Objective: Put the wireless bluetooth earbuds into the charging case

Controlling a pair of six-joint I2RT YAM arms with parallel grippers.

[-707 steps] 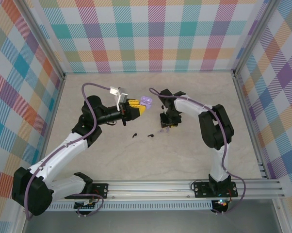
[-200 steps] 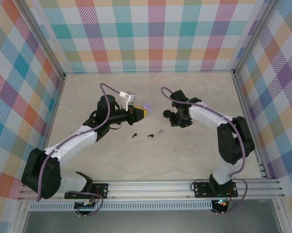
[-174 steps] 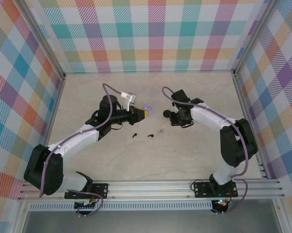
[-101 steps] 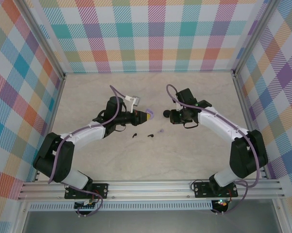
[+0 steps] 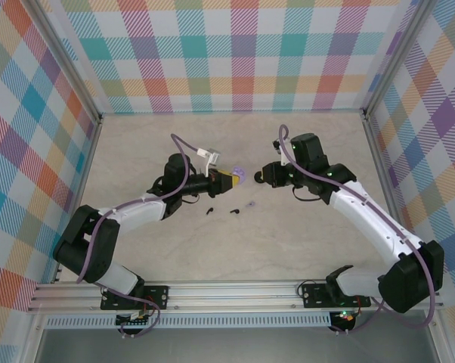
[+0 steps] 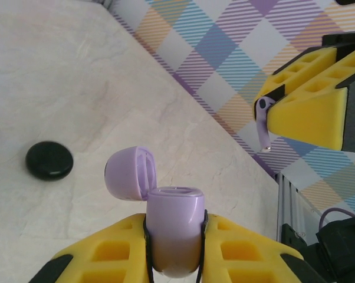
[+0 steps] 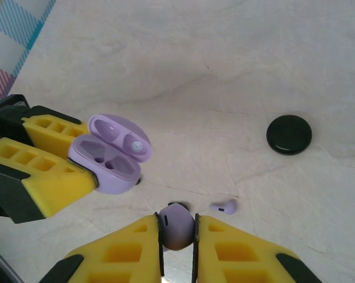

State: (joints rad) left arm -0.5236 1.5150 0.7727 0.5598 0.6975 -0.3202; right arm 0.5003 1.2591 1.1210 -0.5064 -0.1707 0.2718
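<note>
My left gripper (image 6: 174,221) is shut on the lilac charging case (image 6: 174,230), held upright with its lid (image 6: 130,174) hinged open. From above, that gripper (image 5: 229,180) and the case (image 5: 239,175) hang over the table's middle. My right gripper (image 7: 177,233) is shut on a lilac earbud (image 7: 177,227), a short way right of the open case (image 7: 109,156) and facing it. Both case sockets look empty. A second lilac earbud (image 7: 224,206) lies on the table. Two black earbuds (image 5: 210,210) (image 5: 234,211) lie in front of the left gripper.
A closed round black case (image 7: 289,134) lies flat on the marble tabletop (image 5: 303,242), below and beside the right gripper (image 5: 267,175). Checked walls stand on three sides, and a metal rail (image 5: 288,291) runs along the near edge.
The left gripper has carried the open case a little right, towards the right gripper. The right arm has swung its elbow out to the right, keeping the earbud pointed at the case.
</note>
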